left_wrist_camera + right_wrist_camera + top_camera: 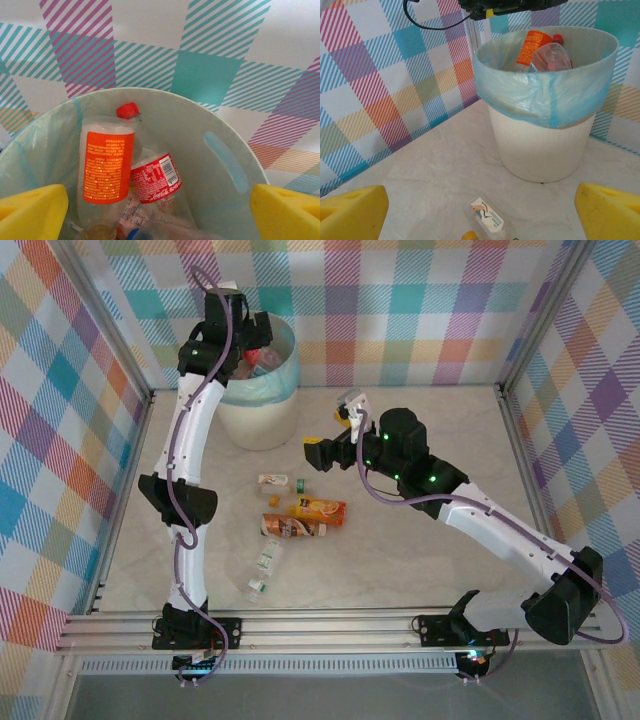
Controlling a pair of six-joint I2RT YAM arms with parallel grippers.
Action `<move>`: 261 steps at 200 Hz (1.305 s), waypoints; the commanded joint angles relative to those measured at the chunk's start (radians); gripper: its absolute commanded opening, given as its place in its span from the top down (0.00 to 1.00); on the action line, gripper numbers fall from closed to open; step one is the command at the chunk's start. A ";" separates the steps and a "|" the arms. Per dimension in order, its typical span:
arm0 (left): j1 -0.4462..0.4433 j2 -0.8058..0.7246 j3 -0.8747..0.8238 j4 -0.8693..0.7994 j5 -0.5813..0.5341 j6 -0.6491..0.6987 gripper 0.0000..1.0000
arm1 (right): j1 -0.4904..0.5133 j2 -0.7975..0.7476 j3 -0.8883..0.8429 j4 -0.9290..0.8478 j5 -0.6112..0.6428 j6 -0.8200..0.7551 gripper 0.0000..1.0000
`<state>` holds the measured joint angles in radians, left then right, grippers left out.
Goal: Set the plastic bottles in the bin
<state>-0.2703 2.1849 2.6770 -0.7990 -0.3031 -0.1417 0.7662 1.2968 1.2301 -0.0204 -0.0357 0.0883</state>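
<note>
The bin, cream with a teal liner, stands at the back left. My left gripper hangs open over its mouth with nothing between the yellow fingers. Inside the bin lie an orange-labelled bottle and a red cola bottle on top of others. My right gripper is open above the table, right of the bin. A white-labelled bottle lies on the table just below it. More plastic bottles lie mid-table: white-labelled, orange-labelled, brown-labelled and a clear one.
Checked cloth walls and metal frame posts close in the table on three sides. The left arm's elbow sits left of the loose bottles. Bare tabletop stretches right of the bin.
</note>
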 commanded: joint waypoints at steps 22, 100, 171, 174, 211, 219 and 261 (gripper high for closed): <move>0.005 -0.022 -0.006 -0.012 0.044 -0.025 0.11 | -0.001 0.002 0.017 0.009 -0.014 0.004 0.04; 0.007 0.012 -0.094 -0.142 0.117 -0.025 0.27 | -0.001 0.061 0.051 -0.039 -0.025 0.005 0.05; 0.091 0.139 -0.108 -0.207 0.153 -0.121 0.30 | -0.001 0.128 0.097 -0.085 -0.050 0.000 0.05; 0.095 0.143 -0.106 -0.209 0.164 -0.127 0.30 | -0.001 0.130 0.100 -0.086 -0.051 -0.001 0.05; 0.131 0.153 -0.100 -0.211 0.261 -0.182 0.30 | -0.001 0.156 0.127 -0.107 -0.055 0.005 0.05; 0.134 0.148 -0.092 -0.207 0.271 -0.191 0.28 | -0.002 0.160 0.137 -0.116 -0.056 0.007 0.05; 0.138 0.069 -0.010 -0.113 0.394 -0.231 0.20 | -0.001 0.168 0.162 -0.146 -0.051 0.006 0.05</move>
<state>-0.1631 2.2833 2.6251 -0.8673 0.0387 -0.3401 0.7662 1.4525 1.3445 -0.1444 -0.0727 0.0895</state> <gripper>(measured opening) 0.778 0.948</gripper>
